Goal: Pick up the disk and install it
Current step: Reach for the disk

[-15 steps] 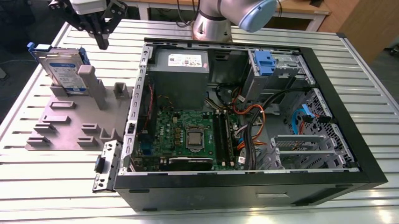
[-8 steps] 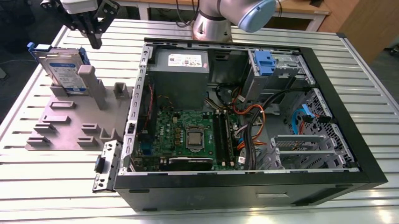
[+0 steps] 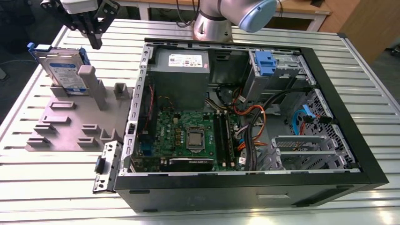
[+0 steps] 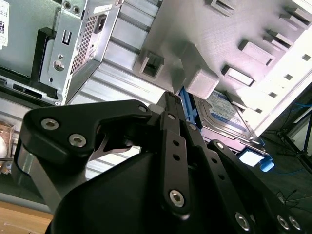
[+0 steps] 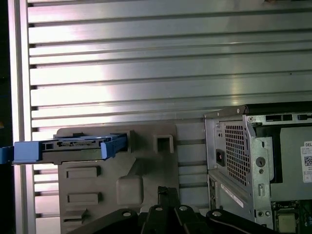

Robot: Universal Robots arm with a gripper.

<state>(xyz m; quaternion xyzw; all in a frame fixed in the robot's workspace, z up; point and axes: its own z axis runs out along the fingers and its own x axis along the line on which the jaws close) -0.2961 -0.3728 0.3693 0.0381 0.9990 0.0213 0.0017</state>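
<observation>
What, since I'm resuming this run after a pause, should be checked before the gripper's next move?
1. Disk stands upright in the grey fixture: ok.
2. Gripper clear of the disk: ok; it hangs near the disk's top edge, apart from it.
3. Gripper open for a grasp: not ok; it is shut and holds nothing.
4. Computer case lies on the table with its side open: ok.
5. Metal drive cage free to take the disk: cannot tell; orange cables run beside it.
</observation>
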